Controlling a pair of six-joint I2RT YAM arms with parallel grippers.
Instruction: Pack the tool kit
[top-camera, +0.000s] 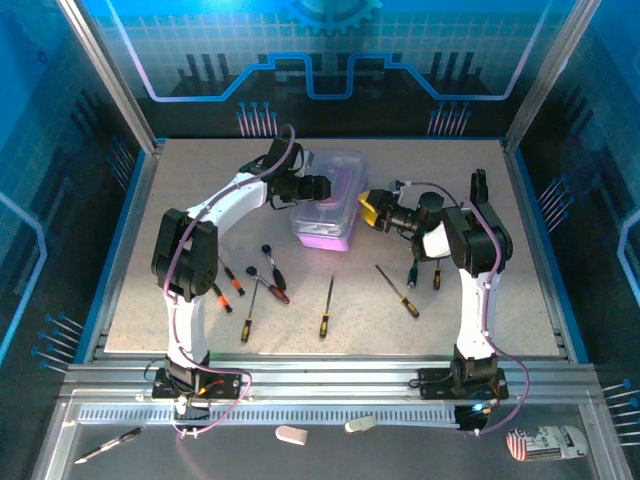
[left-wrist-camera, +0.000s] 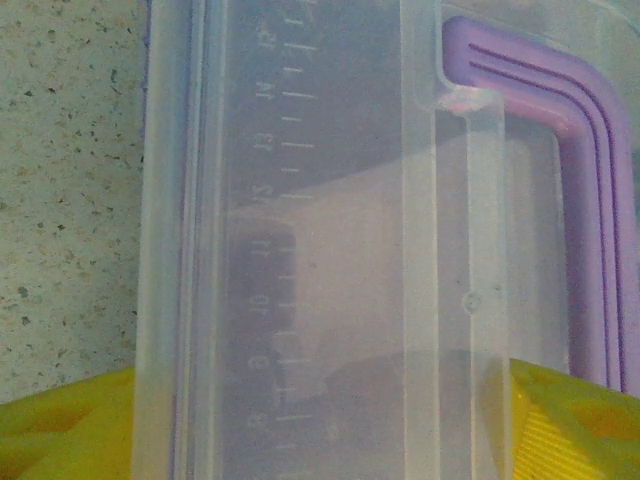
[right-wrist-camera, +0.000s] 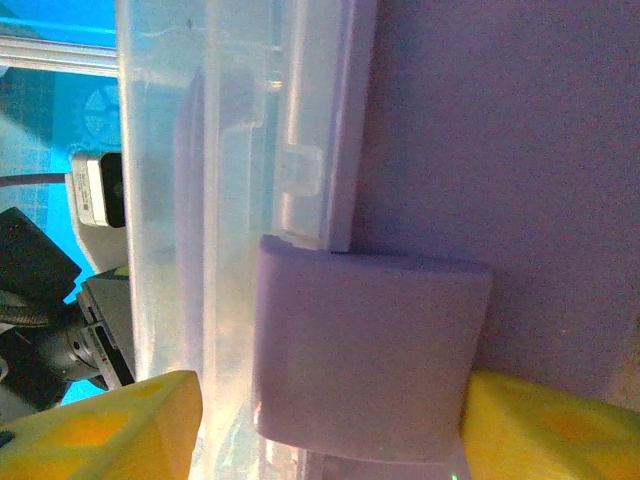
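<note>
Yellow fingers (left-wrist-camera: 60, 430): L gripper (left-wrist-camera: 320, 430) astride clear ruler-marked lid (left-wrist-camera: 300, 200), grip unclear; R gripper (right-wrist-camera: 330, 430) apart round purple latch (right-wrist-camera: 370, 340) of case (top-camera: 328, 215).

One tool kit case (top-camera: 328, 205) sits toward the far edge of the table (top-camera: 520, 320). Screwdrivers (top-camera: 326, 306) lie across the near half: five clustered left, one in the middle, three right. That makes nine, as far as the overlaps allow counting. There are two arms with one tool each: left tool (top-camera: 322, 187) and right tool (top-camera: 368, 208). The metal ledge (top-camera: 400, 412) below the near edge holds one pen (top-camera: 105, 445) and two small white pieces (top-camera: 291, 434).
</note>
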